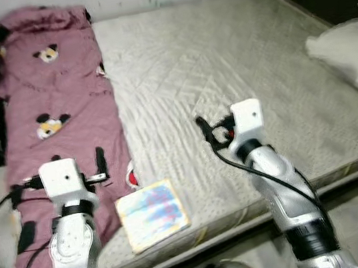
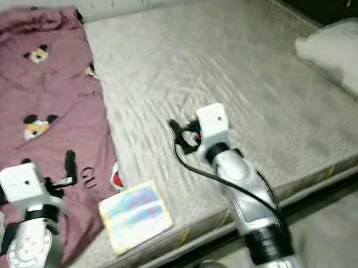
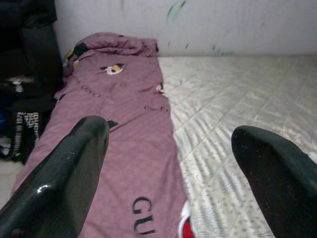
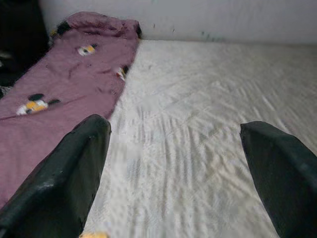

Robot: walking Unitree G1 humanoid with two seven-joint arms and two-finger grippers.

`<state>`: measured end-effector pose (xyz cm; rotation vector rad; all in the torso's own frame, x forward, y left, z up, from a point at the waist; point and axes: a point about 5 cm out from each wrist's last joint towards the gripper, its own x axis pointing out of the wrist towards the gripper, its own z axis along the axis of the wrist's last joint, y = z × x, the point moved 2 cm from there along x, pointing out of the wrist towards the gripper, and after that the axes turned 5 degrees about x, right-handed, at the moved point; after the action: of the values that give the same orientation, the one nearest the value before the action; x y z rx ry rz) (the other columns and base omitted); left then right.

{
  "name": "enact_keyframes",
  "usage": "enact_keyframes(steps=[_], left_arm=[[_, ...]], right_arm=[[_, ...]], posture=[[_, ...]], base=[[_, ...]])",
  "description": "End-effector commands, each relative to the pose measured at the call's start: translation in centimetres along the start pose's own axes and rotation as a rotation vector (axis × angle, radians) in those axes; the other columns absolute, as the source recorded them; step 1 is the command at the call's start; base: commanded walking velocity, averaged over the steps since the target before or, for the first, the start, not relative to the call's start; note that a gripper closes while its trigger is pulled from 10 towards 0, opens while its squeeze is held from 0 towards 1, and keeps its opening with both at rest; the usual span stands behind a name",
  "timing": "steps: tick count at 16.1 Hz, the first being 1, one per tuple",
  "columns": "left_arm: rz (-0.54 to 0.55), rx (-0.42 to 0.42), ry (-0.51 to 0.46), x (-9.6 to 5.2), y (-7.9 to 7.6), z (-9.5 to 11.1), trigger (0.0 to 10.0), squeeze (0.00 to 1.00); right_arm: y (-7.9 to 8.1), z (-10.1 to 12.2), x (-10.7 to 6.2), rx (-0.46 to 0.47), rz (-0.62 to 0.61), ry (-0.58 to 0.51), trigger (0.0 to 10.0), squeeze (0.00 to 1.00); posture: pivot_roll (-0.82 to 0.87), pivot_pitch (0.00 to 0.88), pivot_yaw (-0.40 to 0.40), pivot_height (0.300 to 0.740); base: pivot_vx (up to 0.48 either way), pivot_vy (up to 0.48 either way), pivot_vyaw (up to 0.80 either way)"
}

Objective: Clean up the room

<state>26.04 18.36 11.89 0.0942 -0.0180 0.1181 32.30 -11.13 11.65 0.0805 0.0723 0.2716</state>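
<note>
— So where does the clutter lie?
— A mauve blanket (image 1: 60, 104) with cartoon mice runs along the left side of the bare mattress (image 1: 225, 80); a colourful book (image 1: 152, 214) sits at the near edge beside it, a white pillow (image 1: 352, 54) far right.
— And the arms?
— Left end effector (image 3: 168, 163) hovers over the blanket, fingers spread wide, holding nothing. Right end effector (image 4: 173, 168), equally wide and empty, hangs over mid-mattress
</note>
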Motion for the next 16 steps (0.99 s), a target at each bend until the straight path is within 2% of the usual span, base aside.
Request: enact_keyframes(steps=[1, 8, 9, 10, 11, 12, 16], left_arm=[[-0.011, -0.002, -0.001, 0.0, -0.3, 0.2, 10.0, 0.0], [-0.006, -0.005, 0.004, 0.1, -0.4, -0.1, 10.0, 0.0], [-0.007, -0.005, 0.004, 0.1, -0.5, -0.1, 10.0, 0.0], [-0.011, -0.002, 0.004, 0.2, -0.6, -0.1, 10.0, 0.0], [-0.014, 0.0, 0.002, 0.2, -0.7, -0.1, 10.0, 0.0], [-0.016, 0.001, 0.002, 0.3, -0.8, -0.1, 10.0, 0.0], [-0.045, 0.008, 0.0, 0.9, -1.2, -0.2, 10.0, 0.0]], right_arm=[[-0.3, 0.7, -0.2, -0.005, -0.014, -0.022, 10.0, 0.0], [-0.4, 1.0, 0.3, -0.006, -0.008, -0.032, 10.0, 0.0], [-0.3, 1.0, 0.3, 0.019, -0.004, -0.037, 10.0, 0.0], [-0.5, 1.7, 0.2, 0.038, -0.017, -0.077, 10.0, 0.0], [-0.8, 2.9, 0.2, 0.036, -0.041, -0.152, 10.0, 0.0], [-0.8, 3.4, 0.2, 0.021, -0.044, -0.18, 10.0, 0.0], [-1.0, 3.0, 0.4, 0.014, -0.046, -0.154, 10.0, 0.0]], posture=[[-0.05, 0.115, -0.047, 0.74], [-0.05, 0.076, -0.044, 0.74], [-0.05, 0.069, -0.042, 0.74], [-0.05, 0.066, -0.041, 0.74], [-0.04, 0.058, -0.027, 0.74], [-0.05, 0.055, -0.015, 0.74], [-0.06, 0.048, -0.001, 0.74]], base=[[0.0, 0.0, 0.0], [0.0, 0.0, 0.0], [0.0, 0.0, 0.0], [0.0, 0.0, 0.0], [0.0, 0.0, 0.0], [0.0, 0.0, 0.0], [0.0, 0.0, 0.0]])
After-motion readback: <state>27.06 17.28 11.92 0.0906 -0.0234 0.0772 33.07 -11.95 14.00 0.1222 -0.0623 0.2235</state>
